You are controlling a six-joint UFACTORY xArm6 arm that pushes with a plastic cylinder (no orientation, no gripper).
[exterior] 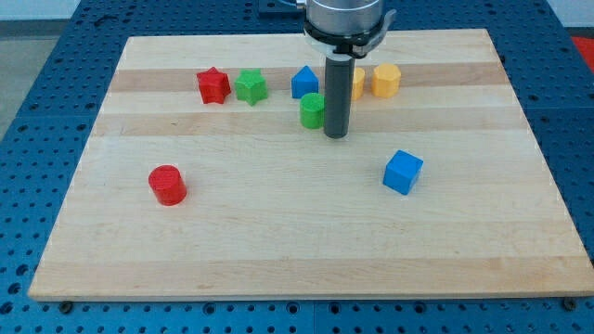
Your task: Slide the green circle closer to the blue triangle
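Note:
The green circle (pixel 312 110) is a short green cylinder near the top middle of the wooden board (pixel 278 232). The blue triangle (pixel 303 82) stands just above it, a narrow gap apart. My tip (pixel 336 136) rests on the board right beside the green circle, on its right and slightly lower side, apparently touching it. The rod hides the left part of a yellow block (pixel 357 83) behind it.
A red star (pixel 213 85) and a green star (pixel 250 86) lie left of the blue triangle. A yellow hexagon (pixel 386 81) lies at the right of the row. A blue cube (pixel 403 172) sits lower right, a red cylinder (pixel 168 185) lower left.

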